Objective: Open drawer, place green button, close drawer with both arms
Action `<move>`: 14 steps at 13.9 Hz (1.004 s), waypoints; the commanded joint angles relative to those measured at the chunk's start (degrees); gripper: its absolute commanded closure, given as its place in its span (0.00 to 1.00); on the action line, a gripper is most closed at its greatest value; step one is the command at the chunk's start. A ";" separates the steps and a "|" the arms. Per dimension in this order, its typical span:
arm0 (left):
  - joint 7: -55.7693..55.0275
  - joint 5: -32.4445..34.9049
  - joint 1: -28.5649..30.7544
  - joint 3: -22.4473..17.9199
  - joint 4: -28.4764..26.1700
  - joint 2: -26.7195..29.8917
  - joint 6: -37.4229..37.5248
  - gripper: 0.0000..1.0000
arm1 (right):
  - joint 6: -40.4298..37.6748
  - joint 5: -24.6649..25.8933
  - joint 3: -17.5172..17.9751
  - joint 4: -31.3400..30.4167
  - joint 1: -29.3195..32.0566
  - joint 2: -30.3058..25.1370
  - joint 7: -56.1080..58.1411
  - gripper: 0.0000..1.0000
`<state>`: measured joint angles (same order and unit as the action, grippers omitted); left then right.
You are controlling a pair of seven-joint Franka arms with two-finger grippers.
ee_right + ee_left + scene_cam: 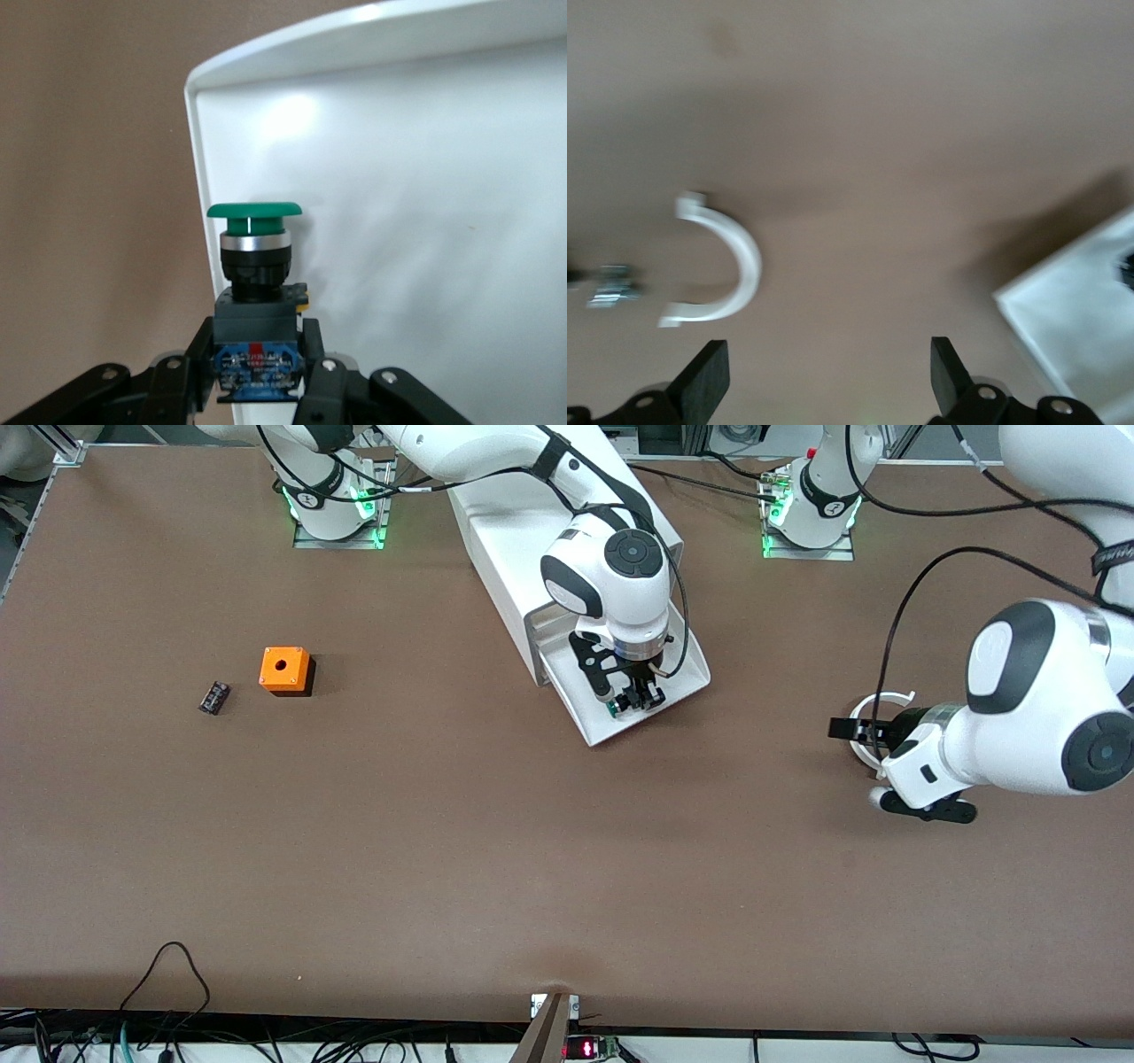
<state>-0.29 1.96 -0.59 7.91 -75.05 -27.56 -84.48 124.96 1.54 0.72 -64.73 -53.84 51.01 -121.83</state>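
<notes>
A wide brown table (443,850) carries a white cabinet (496,540) with its drawer (687,651) pulled out. Over the drawer, the right gripper (633,698) clenches the button (254,257). The left gripper (824,376) moves, jaws spread, above a white ring (726,261). An orange cube (284,670) and black block (213,697) sit apart.

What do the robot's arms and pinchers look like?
Both arms are glossy white, rounded tubes with dark grey joint caps and black cables looping alongside. Green lights glow at their bases. The right gripper and left gripper are black, each with two flat fingers.
</notes>
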 commanded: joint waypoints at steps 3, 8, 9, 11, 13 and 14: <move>-0.16 7.18 0.33 -1.05 10.69 0.05 0.63 0.00 | 0.46 0.13 -0.20 1.18 -1.35 1.29 -1.74 0.55; -0.50 7.18 1.65 -0.35 12.21 1.55 0.80 0.00 | 0.37 0.30 -0.81 1.44 -0.91 0.50 0.10 0.00; -0.33 6.92 1.91 -0.53 12.21 1.46 0.80 0.00 | 0.28 0.30 -1.07 1.44 -0.74 0.32 1.06 0.00; -0.41 6.74 1.91 -0.70 12.21 1.46 0.72 0.00 | -0.24 0.21 -0.81 1.45 1.45 -1.60 3.26 0.00; -0.68 6.65 1.65 -0.18 12.21 1.64 0.98 0.00 | 0.10 0.13 -0.64 1.44 3.56 -3.10 4.58 0.00; -0.68 6.65 1.74 -0.26 12.13 2.25 1.24 0.00 | -0.07 0.13 -0.81 1.44 3.92 -3.98 5.89 0.00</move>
<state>-0.75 7.70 1.14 7.23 -63.31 -26.17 -84.47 125.56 1.56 -0.60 -62.86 -51.30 49.19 -118.23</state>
